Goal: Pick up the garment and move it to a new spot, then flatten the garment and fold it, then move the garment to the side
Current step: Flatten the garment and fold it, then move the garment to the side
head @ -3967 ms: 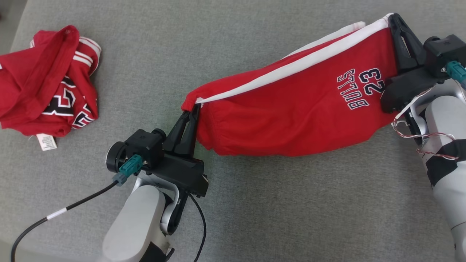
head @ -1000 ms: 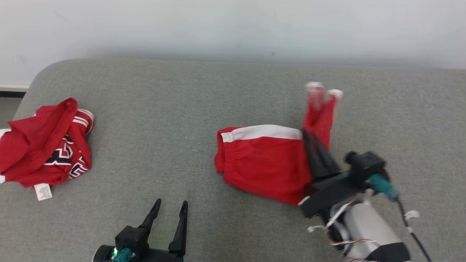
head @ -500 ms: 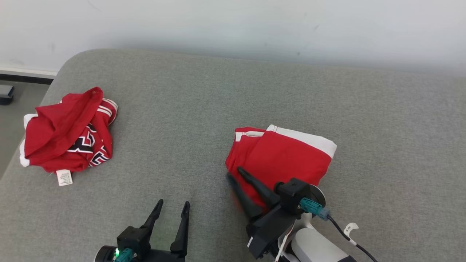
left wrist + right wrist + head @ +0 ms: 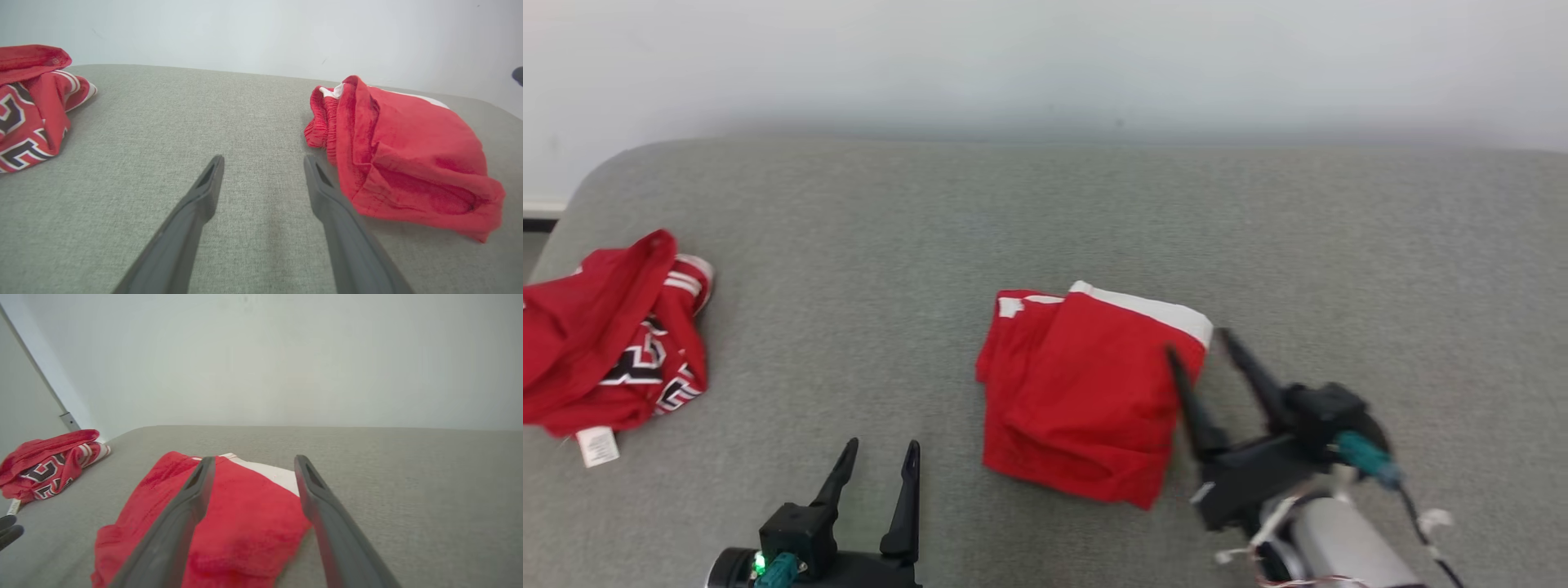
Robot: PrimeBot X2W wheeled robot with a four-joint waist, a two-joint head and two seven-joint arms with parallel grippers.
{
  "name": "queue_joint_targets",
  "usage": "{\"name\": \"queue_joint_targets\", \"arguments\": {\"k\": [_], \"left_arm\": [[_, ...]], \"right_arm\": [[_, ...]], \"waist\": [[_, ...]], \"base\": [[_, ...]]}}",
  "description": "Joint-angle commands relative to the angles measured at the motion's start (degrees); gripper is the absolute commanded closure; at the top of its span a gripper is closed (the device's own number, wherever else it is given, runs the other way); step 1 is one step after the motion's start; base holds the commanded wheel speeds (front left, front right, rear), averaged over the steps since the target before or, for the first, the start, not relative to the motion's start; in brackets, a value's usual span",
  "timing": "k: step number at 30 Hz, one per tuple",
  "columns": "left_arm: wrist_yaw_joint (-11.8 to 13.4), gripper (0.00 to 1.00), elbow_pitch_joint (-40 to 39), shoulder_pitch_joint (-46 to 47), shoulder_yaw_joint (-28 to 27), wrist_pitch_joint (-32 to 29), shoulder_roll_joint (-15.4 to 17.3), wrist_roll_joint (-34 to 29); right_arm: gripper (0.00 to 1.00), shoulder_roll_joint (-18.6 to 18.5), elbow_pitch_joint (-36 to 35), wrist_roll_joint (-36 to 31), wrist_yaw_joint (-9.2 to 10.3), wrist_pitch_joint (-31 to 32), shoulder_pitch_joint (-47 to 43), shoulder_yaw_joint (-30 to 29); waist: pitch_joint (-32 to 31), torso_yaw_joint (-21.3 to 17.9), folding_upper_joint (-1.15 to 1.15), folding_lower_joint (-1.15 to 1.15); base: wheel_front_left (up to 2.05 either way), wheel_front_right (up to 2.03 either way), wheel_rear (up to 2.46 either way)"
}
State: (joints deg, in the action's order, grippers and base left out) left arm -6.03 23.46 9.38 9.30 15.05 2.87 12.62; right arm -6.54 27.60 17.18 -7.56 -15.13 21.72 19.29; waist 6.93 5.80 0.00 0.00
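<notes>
**Near edge.** Left gripper (image 4: 882, 443) sits low on the grey pad (image 4: 1045, 212). Its fingers are spread wide with nothing between them, the same as a second ago. The shorts (image 4: 1078, 400) lie to its right, near but not touched.

**Right gripper (image 4: 1199, 343): changed.**
- A second ago it was pinched shut on the leg end of the shorts, with that end lifted off the pad.
- Half a second ago it was down over the pile.
- Now the jaws stand wide apart and hold nothing.
- The left finger crosses the right edge of the red cloth. The right finger is over bare pad just beside the white band.
- Whether the left finger rests on the cloth or hangs just above it, cannot tell.
- The head camera has swung between looks, so the pile's drift in the picture is no move.

**Shorts.** They lie mid-pad by themselves, with the leg end doubled over the waist half. The white band runs along the far edge and the waistband gathers show at left. The bundle is compact but puffy at the near edge.

**Reading.** The release suggests the fold is laid, so flatten-and-fold looks done or close to it. What remains is shifting the shorts to the side. That needs a fresh grip, since neither gripper has hold.

**Far left.** A crumpled jersey (image 4: 605, 351) lies well apart from the shorts. Behind the pad is a pale wall (image 4: 1045, 65)
</notes>
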Motion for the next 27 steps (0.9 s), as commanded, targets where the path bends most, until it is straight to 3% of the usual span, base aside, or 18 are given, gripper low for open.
{"name": "queue_joint_targets", "arguments": {"k": [1, 6, 12, 27], "left_arm": [[0.28, 0.0, -0.52, -0.42, -0.44, 0.18, 0.02, -0.96], [0.64, 0.0, -1.44, -1.31, -1.77, 0.19, 0.03, -2.12], [1.2, 0.0, -2.62, -2.59, -3.99, 0.18, 0.02, -4.22], [1.06, 0.0, -6.63, -9.62, -9.17, 0.19, 0.01, -6.8]], "right_arm": [[0.0, -0.13, -1.29, -2.57, 0.15, -0.01, -2.17, -4.14], [0.0, 1.1, -4.08, -7.88, 0.14, -0.01, -6.63, -13.6], [0.0, 2.02, -5.52, -10.78, 0.15, -0.01, -10.22, -19.56], [0.0, 3.58, -4.98, -11.67, 0.15, -0.01, -15.95, -21.3]], "waist": [[-0.21, -2.26, 0.0, 0.0], [-0.62, -4.53, 0.0, 0.0], [-1.57, -6.72, 0.0, 0.0], [-5.5, -8.61, 0.0, 0.0]], "base": [[0.0, 0.0, 0.0], [0.0, 0.0, 0.0], [0.0, 0.0, 0.0], [0.0, 0.0, 0.0]]}}
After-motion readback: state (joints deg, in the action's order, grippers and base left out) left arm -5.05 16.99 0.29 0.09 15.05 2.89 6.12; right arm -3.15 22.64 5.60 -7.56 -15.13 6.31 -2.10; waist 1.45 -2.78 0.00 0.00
